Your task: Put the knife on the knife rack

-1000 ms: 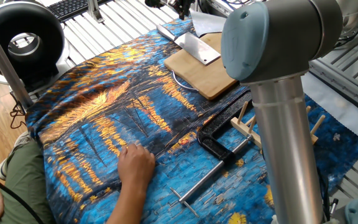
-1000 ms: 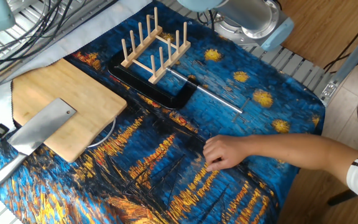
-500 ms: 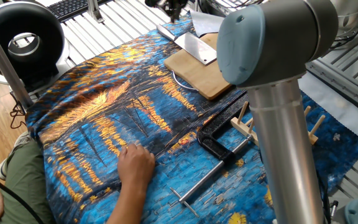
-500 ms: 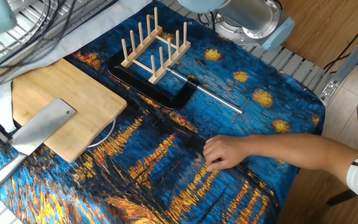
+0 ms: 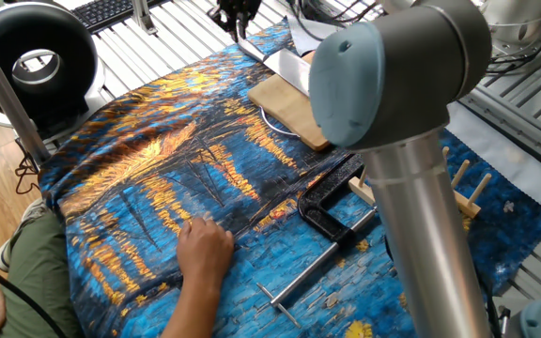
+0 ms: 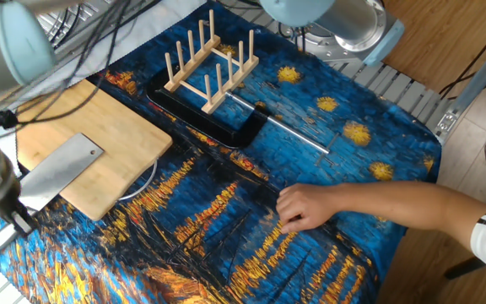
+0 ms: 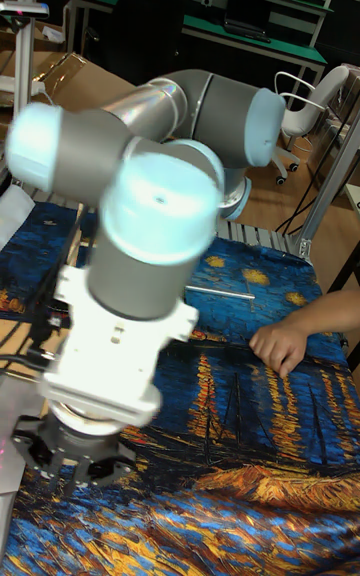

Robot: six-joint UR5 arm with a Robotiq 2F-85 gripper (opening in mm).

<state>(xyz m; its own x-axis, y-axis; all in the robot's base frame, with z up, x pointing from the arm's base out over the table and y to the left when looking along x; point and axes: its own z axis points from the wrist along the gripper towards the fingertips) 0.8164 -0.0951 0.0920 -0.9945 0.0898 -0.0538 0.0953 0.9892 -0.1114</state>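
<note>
Left of the cutting board, the gripper hangs above the knife handle; whether it is open or closed cannot be told, and it appears to hold nothing. The knife, a broad silver-grey cleaver, lies flat with its blade on the board and its handle overhanging the board's left edge. Right of the board stands the knife rack, pale wooden pegs. Judged risk: the slick steel handle slipping, since the heavy blade would tip.

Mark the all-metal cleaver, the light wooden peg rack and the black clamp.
all-metal cleaver (image 6: 57, 173), other fixed view, blade middle
light wooden peg rack (image 6: 210, 71), other fixed view, centre rails
black clamp (image 6: 241, 133), other fixed view, frame corner
</note>
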